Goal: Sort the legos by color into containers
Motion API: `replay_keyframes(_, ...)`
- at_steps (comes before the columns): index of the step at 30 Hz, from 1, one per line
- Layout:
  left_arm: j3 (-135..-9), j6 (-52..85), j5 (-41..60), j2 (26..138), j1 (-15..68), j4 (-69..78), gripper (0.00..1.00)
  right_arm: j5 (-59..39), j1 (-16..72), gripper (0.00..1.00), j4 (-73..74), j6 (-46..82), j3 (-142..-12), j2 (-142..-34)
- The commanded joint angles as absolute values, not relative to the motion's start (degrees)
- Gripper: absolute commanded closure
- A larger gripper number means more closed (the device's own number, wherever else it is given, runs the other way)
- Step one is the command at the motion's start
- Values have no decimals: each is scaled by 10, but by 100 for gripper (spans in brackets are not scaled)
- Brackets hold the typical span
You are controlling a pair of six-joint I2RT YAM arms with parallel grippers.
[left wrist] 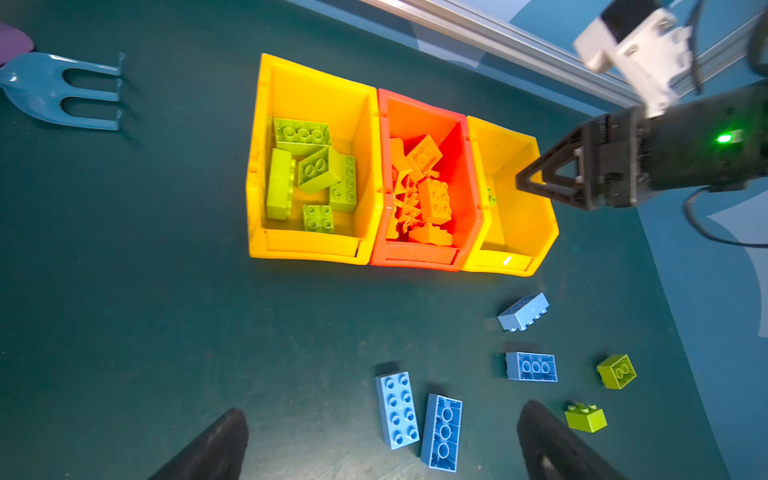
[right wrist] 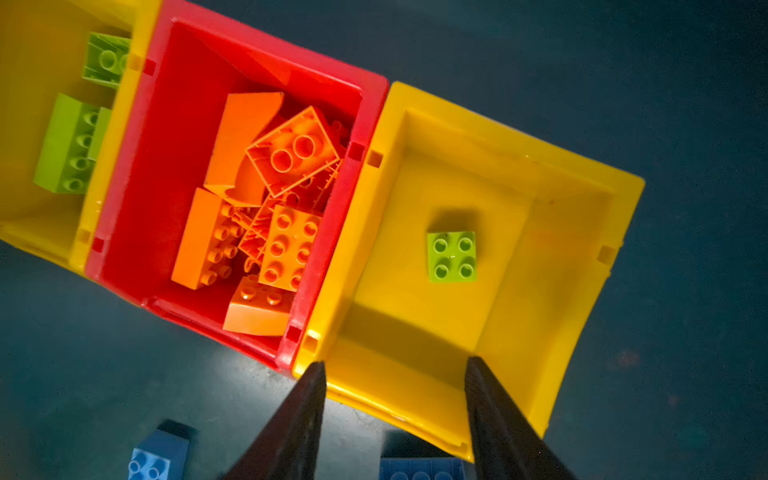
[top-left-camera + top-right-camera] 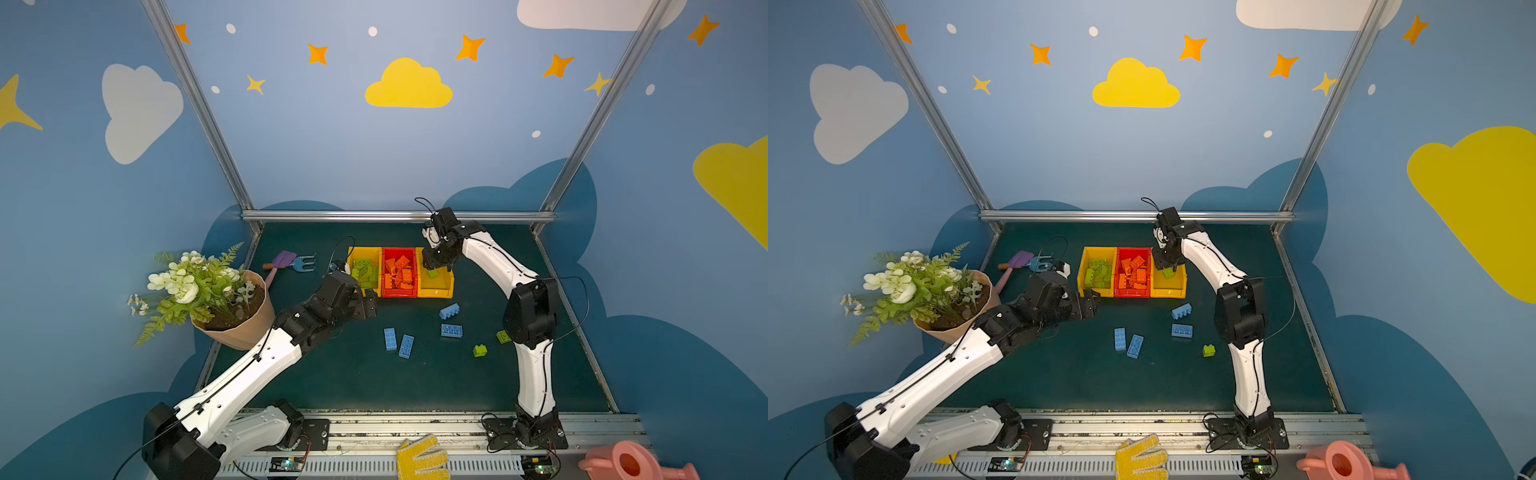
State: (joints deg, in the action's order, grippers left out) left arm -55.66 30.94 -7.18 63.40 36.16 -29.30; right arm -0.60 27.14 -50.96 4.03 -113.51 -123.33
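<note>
Glossy plastic containers (image 1: 316, 95), smooth plastic legos (image 1: 397, 409), matt green table (image 1: 124, 291)

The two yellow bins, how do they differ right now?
The left yellow bin holds several lime green bricks in a heap; the right yellow bin holds one small green brick. The right gripper hangs over the right yellow bin, none over the left yellow bin. Both share shape and colour, flanking the red bin.
</note>
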Motion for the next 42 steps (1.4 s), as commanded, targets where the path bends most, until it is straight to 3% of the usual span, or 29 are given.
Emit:
replay_keyframes(1, -577, 317, -87, 645, 369, -286, 0, 10, 267, 49, -511, 34, -1141, -1262)
replay_keyframes(8, -595, 306, -86, 664, 371, -292, 0, 14, 263, 48, -509, 29, -1155, -1297)
replay_keyframes(16, -616, 282, -83, 685, 372, -306, 0, 33, 255, 36, -535, 19, -1219, -1358)
replay_keyframes(36, -615, 270, -81, 683, 360, -312, 0, 13, 250, 42, -570, 36, -1243, -1412)
replay_keyframes(42, -615, 268, -74, 687, 359, -309, 0, 37, 250, 40, -599, 42, -1271, -1443)
